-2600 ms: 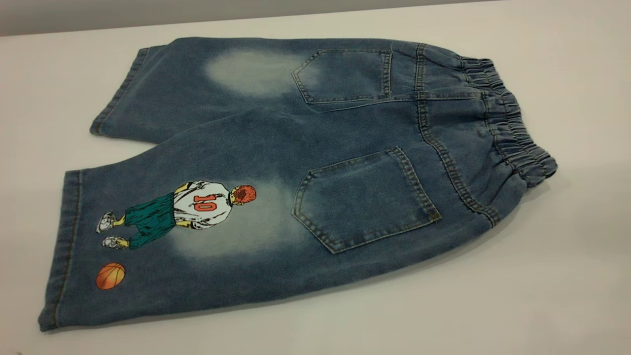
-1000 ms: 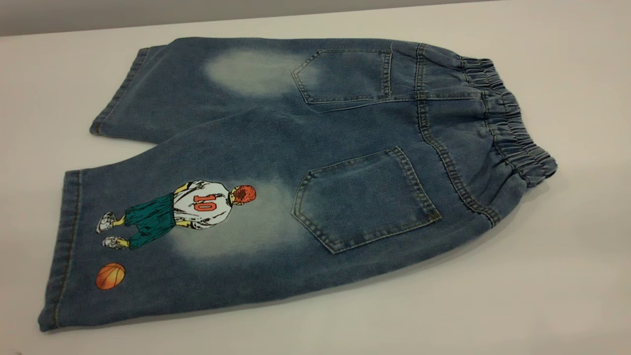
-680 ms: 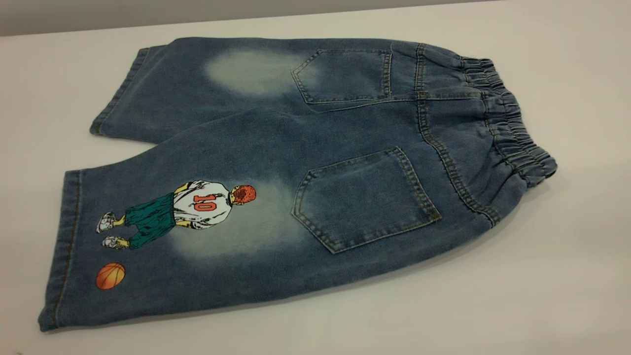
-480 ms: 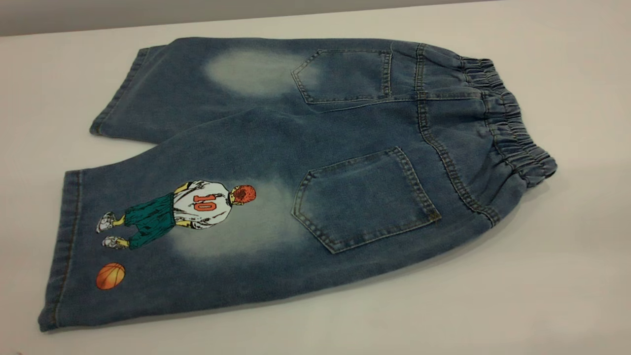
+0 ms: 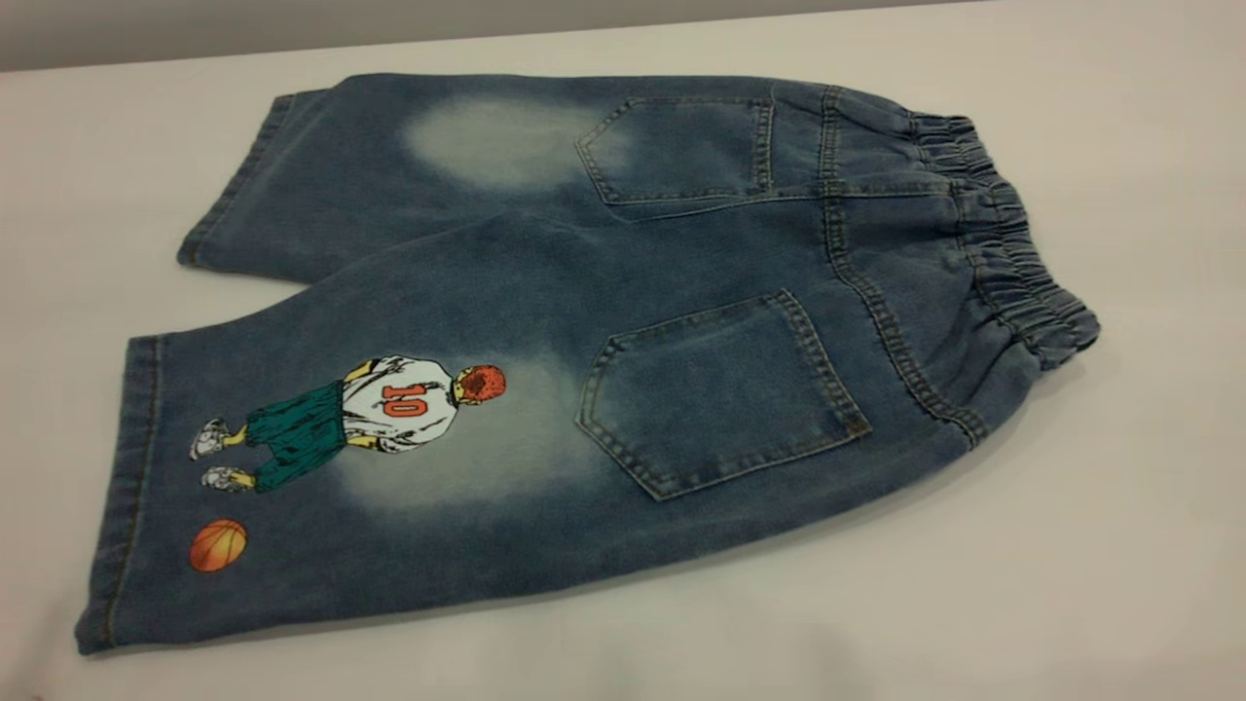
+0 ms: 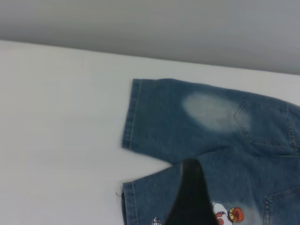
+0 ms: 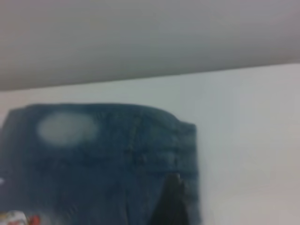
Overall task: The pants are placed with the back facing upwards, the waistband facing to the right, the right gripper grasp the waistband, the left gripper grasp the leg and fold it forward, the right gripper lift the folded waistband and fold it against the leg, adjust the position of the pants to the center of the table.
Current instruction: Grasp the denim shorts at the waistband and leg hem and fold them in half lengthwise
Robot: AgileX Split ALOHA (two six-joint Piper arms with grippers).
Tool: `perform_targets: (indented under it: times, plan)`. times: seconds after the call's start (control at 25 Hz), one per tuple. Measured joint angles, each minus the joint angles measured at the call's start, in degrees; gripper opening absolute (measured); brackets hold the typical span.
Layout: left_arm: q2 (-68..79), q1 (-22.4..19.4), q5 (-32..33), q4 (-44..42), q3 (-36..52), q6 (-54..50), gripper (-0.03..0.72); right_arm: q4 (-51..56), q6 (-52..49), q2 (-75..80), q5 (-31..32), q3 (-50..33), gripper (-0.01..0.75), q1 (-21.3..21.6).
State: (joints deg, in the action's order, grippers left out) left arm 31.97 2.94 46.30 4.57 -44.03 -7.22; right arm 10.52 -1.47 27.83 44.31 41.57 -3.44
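The pants (image 5: 584, 331) lie flat on the table (image 5: 1119, 545), back side up, both patch pockets showing. The gathered waistband (image 5: 1012, 243) points right. The leg (image 5: 321, 467) with the printed player and orange ball is the nearer one, at the left front. No gripper shows in the exterior view. In the left wrist view a black tip of the left gripper (image 6: 190, 197) hovers over the printed leg (image 6: 225, 187) near its hem. In the right wrist view a dark tip of the right gripper (image 7: 171, 201) hangs over the waistband (image 7: 187, 154) end of the pants.
The plain far leg (image 5: 321, 175) lies beside the printed one, hems apart. Bare table surrounds the pants on all sides, and a grey wall (image 5: 292, 24) runs behind the table's far edge.
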Motion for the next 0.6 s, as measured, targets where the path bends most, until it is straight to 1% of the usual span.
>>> perform_targets:
  times: [0.08, 0.16, 0.24, 0.36, 0.48, 0.6]
  plan:
    - [5.02, 0.0, -2.15, 0.0, -1.39, 0.0, 0.498, 1.7, 0.26, 5.43, -1.03, 2.76, 0.568, 0.0]
    - [10.31, 0.0, -5.59, 0.23, -1.53, 0.0, 0.498, 3.02, 0.97, 11.01, -0.92, 5.31, 0.568, 0.0]
    - [15.03, 0.0, -9.01, 1.93, -1.53, 0.0, 0.498, 4.41, 1.47, 17.05, -0.92, 7.53, 0.568, 0.0]
    - [21.92, 0.0, -14.12, 4.94, -1.53, 0.69, 0.498, 8.69, 4.66, 25.35, -0.93, 8.6, 0.568, 0.0]
    - [28.34, 0.07, -18.66, 7.59, -1.48, 2.95, 0.498, 14.23, 10.74, 32.67, -0.38, 9.38, 0.568, 0.0]
    - [33.9, 0.07, -22.63, 10.29, -1.48, 6.24, 0.498, 21.97, 17.41, 40.38, 0.84, 9.85, 0.568, 0.0]
